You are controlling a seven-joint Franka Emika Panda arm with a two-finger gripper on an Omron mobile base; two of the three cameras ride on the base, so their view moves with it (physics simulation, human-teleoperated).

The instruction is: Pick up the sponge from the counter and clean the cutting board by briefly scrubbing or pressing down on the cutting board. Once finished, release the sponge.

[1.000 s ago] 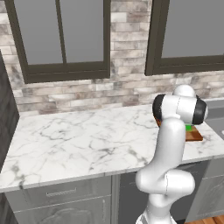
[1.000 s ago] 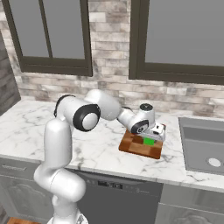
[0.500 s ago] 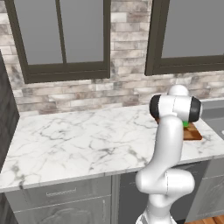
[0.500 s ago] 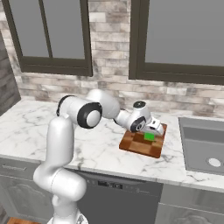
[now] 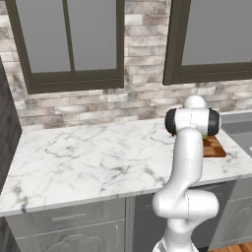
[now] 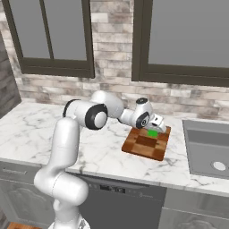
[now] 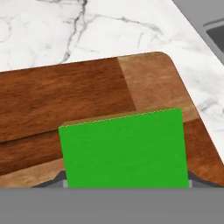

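Note:
The green sponge (image 7: 124, 148) is pressed flat on the reddish-brown cutting board (image 7: 65, 96). My gripper (image 7: 127, 183) is shut on it, with a dark fingertip (image 7: 60, 180) against each side. From the right base view the gripper (image 6: 154, 129) reaches down from the left onto the sponge (image 6: 153, 133), near the far right part of the cutting board (image 6: 143, 145). The board lies on the white marble counter (image 6: 36, 129). In the left base view my own arm hides all but a corner of the cutting board (image 5: 215, 147).
A steel sink (image 6: 210, 152) is set into the counter just right of the board, and its corner (image 7: 215, 30) also appears in the hand view. A brick wall with dark-framed windows (image 6: 53, 36) runs behind the counter. Grey drawers (image 5: 64, 221) sit below.
The gripper has slid the sponge a short way across the board toward its far edge. The arm's upper joint has swung slightly with it.

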